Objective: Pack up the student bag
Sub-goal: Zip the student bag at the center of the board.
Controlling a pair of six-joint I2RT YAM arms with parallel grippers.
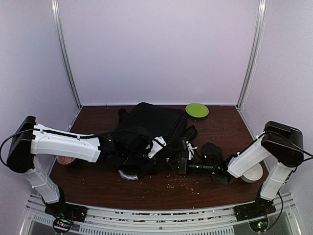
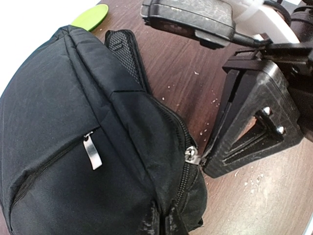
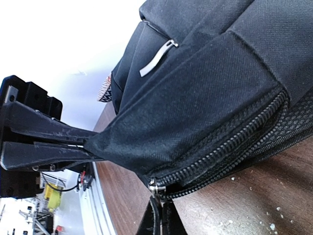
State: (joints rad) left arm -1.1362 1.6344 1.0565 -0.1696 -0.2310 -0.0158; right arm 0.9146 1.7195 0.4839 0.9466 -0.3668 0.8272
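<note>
While the student bag (image 1: 151,125) lies slumped in the middle of the table (image 1: 98,188), between the two arms with the green plate (image 1: 197,109) behind it at the far edge, both claws are clamped on it. The left gripper (image 3: 90,145) is closed, pinching a fold of the bag's fabric at one corner. The right gripper (image 2: 210,159) is closed at the zipper pull (image 3: 153,185) and seems to hold it.

Risks, my read: the pull is tiny and slick, so a sideways tug could pop it out of the pinch. If the left pinch slides off the fabric, nothing braces the bag and it drags over the table instead of the zipper running. Loose cloth beside the teeth could jam the slider. Can't tell whether anything is packed inside.
</note>
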